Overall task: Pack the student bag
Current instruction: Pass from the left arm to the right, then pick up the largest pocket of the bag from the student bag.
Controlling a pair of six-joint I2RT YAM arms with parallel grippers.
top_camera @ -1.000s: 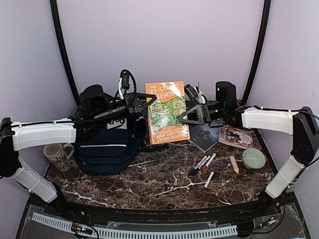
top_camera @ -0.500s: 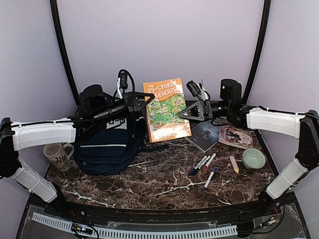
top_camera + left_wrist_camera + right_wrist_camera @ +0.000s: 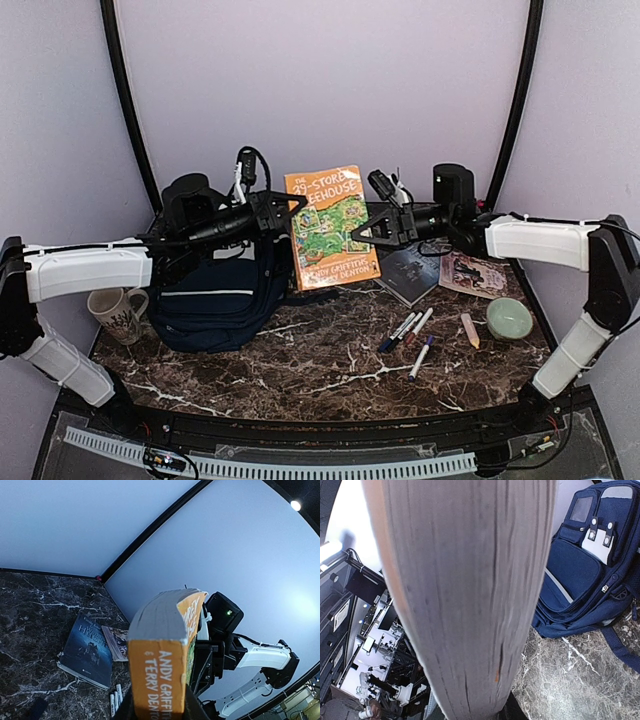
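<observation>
Above the back edge of the worktop, my left gripper (image 3: 290, 207) is clenched on the book (image 3: 330, 228) at its spine. My right gripper (image 3: 360, 234) straddles the page edge; whether it is clamped I cannot tell. One hand should carry it, spine-first, to the bag (image 3: 210, 300) in the back-left corner. The front edge offers room; pens (image 3: 403, 330) crowd the right.

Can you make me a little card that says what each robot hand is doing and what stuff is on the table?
book: orange, held upright above the table
left gripper: shut on book's spine side
right gripper: shut on book's page edge
bag: navy, lying under left arm
mug: left of bag
right side: dark book, markers, green bowl
</observation>
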